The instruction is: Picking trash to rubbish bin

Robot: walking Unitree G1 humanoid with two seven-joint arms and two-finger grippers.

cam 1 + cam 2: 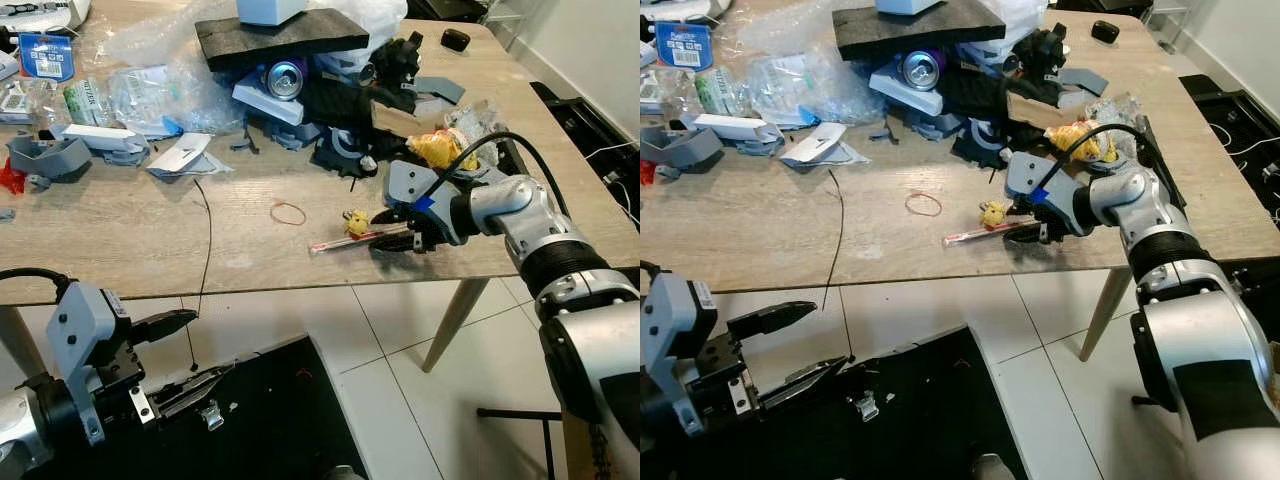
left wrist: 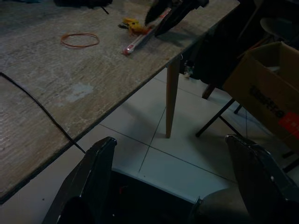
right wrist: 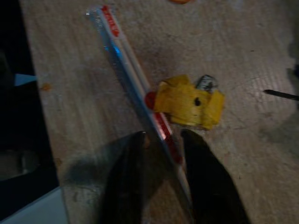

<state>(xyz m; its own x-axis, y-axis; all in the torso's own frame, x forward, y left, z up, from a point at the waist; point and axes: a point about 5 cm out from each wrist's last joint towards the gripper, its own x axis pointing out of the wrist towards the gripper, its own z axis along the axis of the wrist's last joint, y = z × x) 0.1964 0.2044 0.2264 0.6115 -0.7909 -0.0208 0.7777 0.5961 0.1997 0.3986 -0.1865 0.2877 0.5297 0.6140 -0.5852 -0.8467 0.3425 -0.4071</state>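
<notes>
Pretty early on, judging by the table (image 1: 120,240): loads of clutter is left up top. A black bin is below the left gripper (image 1: 185,350), fingers spread; little can be made out inside. The chopstick wrapper (image 3: 135,88) is straddled near the edge by the right gripper (image 3: 161,149), nearly closed. A yellow scrap (image 3: 187,102) is touching it.

Clear straw wrapper (image 3: 133,74), red print, flat near table edge; crumpled yellow wrapper (image 3: 187,102) just beside it
</notes>
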